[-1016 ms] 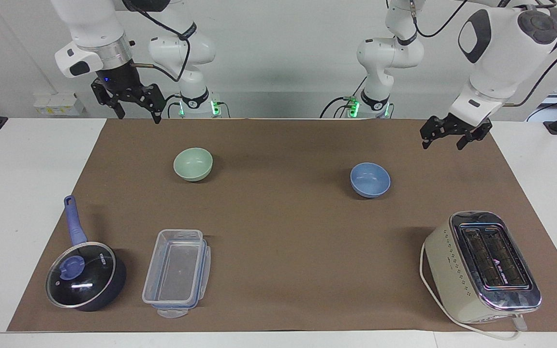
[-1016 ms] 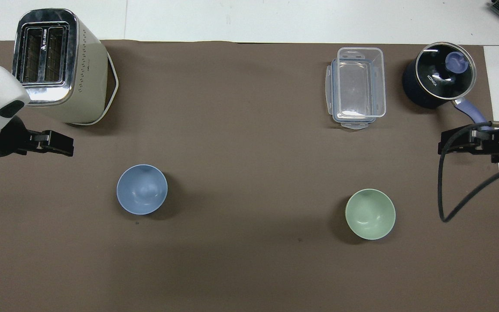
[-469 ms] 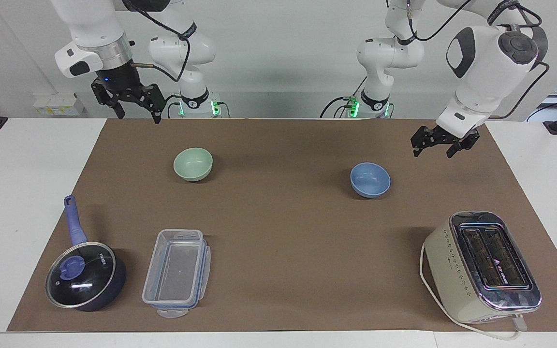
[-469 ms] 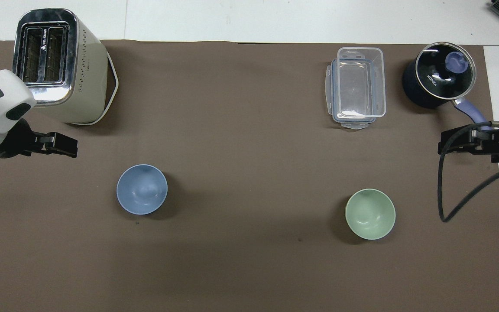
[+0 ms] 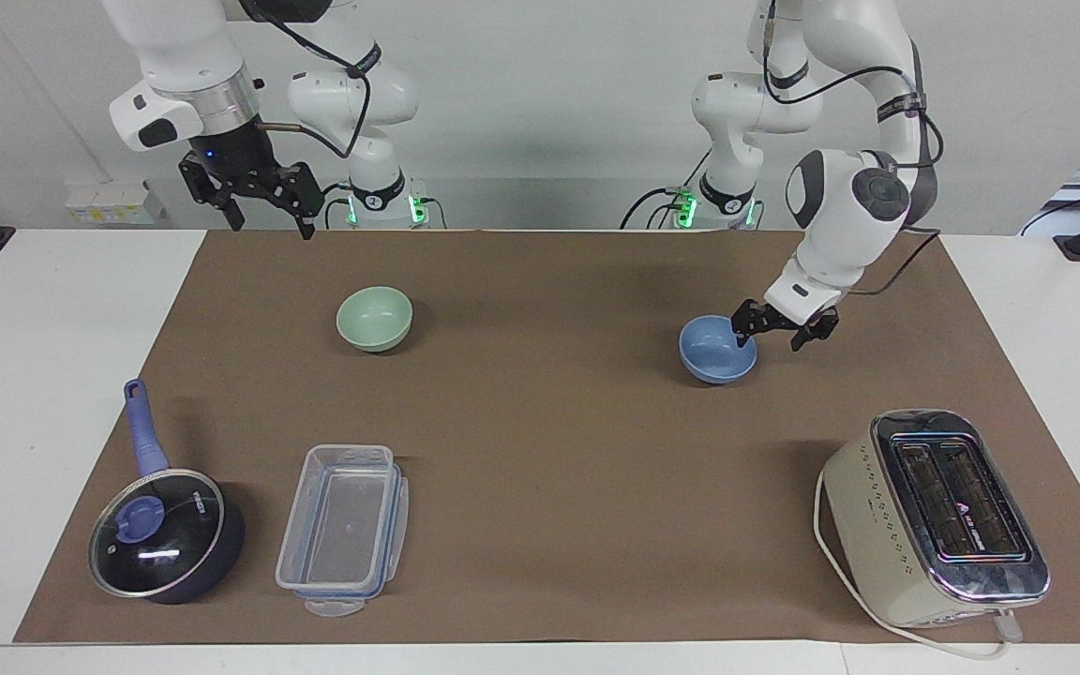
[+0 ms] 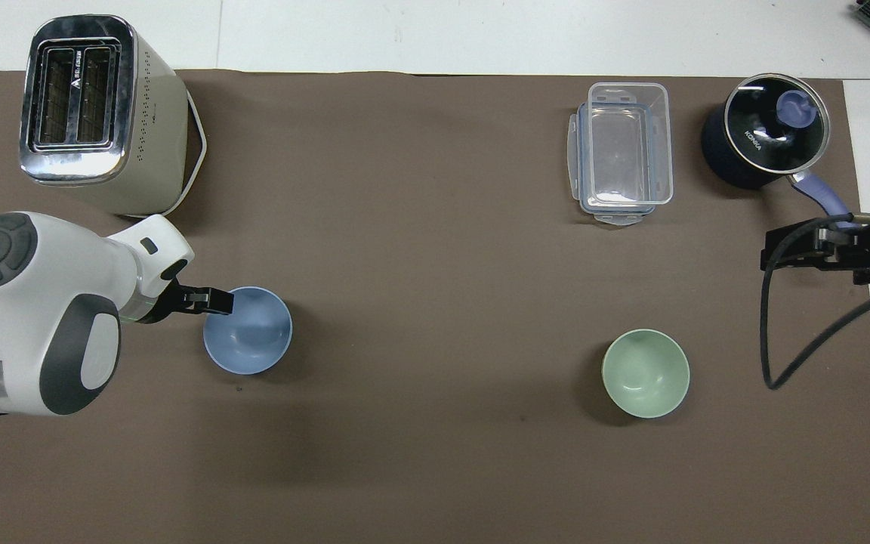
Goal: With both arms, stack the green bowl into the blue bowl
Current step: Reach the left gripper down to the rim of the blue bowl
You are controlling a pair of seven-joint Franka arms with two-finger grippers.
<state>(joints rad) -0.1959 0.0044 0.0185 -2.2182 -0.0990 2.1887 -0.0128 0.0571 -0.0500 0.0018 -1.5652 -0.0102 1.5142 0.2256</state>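
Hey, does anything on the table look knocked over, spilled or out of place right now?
Nothing stands out. The pale mint-green bowl and periwinkle-blue bowl sit upright, and the left gripper is still above the blue bowl's rim.

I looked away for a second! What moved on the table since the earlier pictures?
The left gripper came down from above the left arm's end of the table to the blue bowl, its open fingers still above the rim. It has not lifted the bowl. The right gripper waits up high as before, and the green bowl stayed put.
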